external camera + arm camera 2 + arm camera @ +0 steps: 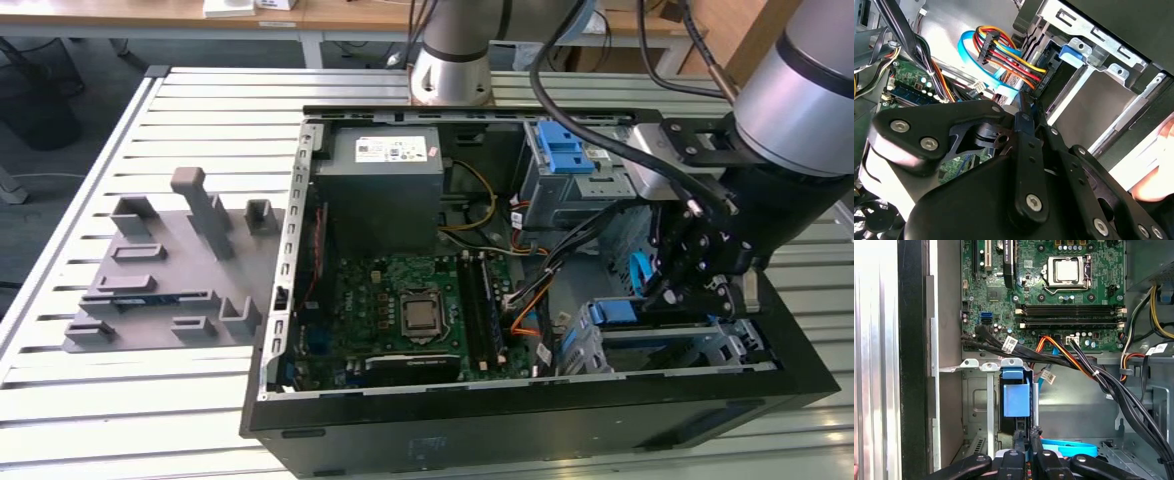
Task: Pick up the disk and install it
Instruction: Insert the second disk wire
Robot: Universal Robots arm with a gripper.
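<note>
Inside the open computer case [534, 420], the tool [674, 295] is held low over the drive cage at the near right corner. Only in the first wrist view is the disk [1016, 399] seen clearly: it is seated edge-on in the cage, its blue carrier tab facing the tool [1026, 437], whose fingers [1018, 440] are drawn together with nothing seen between them. A bundle of red, yellow and orange cables [1004, 55] beside the tool [1023, 107] is shown in the second wrist view. The case is carried by a slatted metal counter [200, 100], with a grey moulded fixture [160, 270] laid to its left. Wooden desks [160, 12] are seen at the far side.
</note>
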